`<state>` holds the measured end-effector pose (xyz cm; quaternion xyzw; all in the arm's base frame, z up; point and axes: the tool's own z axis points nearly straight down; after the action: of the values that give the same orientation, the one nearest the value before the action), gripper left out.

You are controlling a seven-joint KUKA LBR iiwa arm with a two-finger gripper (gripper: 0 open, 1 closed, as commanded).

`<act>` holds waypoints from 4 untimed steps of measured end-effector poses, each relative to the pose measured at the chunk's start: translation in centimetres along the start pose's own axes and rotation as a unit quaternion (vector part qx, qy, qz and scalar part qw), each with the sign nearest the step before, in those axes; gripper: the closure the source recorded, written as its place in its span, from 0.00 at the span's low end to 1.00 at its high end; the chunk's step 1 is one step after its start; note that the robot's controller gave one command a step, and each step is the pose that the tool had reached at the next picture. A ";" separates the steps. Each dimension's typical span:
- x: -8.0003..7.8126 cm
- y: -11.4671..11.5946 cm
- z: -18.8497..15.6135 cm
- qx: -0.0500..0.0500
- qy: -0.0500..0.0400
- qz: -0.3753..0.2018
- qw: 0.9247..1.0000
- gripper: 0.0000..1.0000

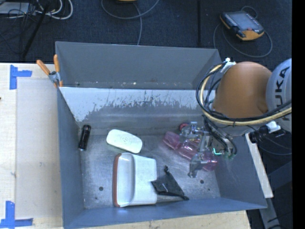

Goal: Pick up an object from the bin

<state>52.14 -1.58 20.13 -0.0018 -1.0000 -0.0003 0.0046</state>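
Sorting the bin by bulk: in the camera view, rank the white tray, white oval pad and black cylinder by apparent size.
Largest to smallest: white tray, white oval pad, black cylinder. All clearly differ.

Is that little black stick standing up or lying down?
Lying down: the black stick shows its full length along the bin floor.

A rounded orange-brown cover is fitted over the wrist. Black and pale yellow cables are looped around it, and a small white fitting is seen at its top. The light grey arm casing beside it is marked with large black letters, of which "KA" can be read. The gripper is made of bare grey metal, with thin wires and a small green light on its body.
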 end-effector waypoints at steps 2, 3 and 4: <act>-0.3 0.0 1.7 0.001 -0.007 -0.044 0.999 0.00; 1.9 -0.8 6.3 0.001 -0.004 -0.154 0.988 0.00; 2.0 0.0 7.5 0.000 -0.001 -0.194 0.981 0.00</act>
<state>50.05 -1.60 12.63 0.1919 -0.9814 -0.0009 0.0031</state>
